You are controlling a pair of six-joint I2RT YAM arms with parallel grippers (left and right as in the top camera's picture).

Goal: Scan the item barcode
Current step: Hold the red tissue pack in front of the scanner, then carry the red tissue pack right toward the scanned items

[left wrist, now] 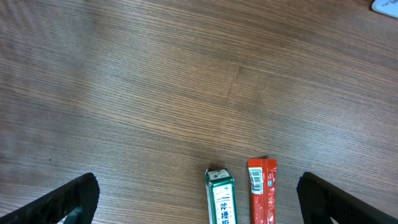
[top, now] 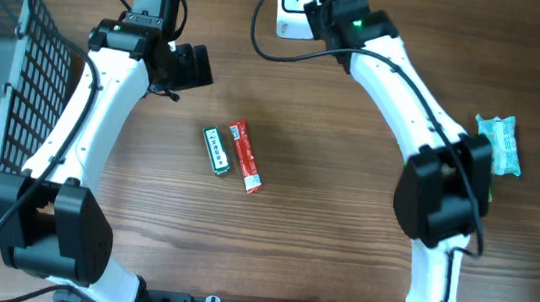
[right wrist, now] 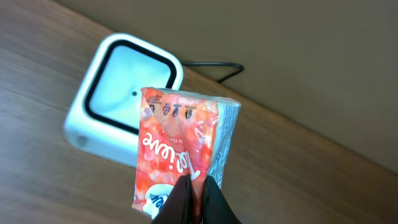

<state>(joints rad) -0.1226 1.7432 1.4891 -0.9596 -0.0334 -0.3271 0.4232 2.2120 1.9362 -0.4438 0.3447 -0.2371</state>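
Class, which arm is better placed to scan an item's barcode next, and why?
Right. The right gripper is shut on the pink pack, held close to the white scanner. The left gripper hangs open and empty above the green packet and red packet.

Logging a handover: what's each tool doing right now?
Left tool: open, holding nothing.
Right tool: shut on the pink tissue pack.

Left white arm point(top: 104, 103) elbow-bent, reaching inward. Left black two-finger tool point(top: 191, 64) faces down, jaws spread wide. Right white arm point(top: 402, 90) stretched to far side, right tool point(right wrist: 196, 193) pinched on pink glossy plastic pack point(right wrist: 180, 140).
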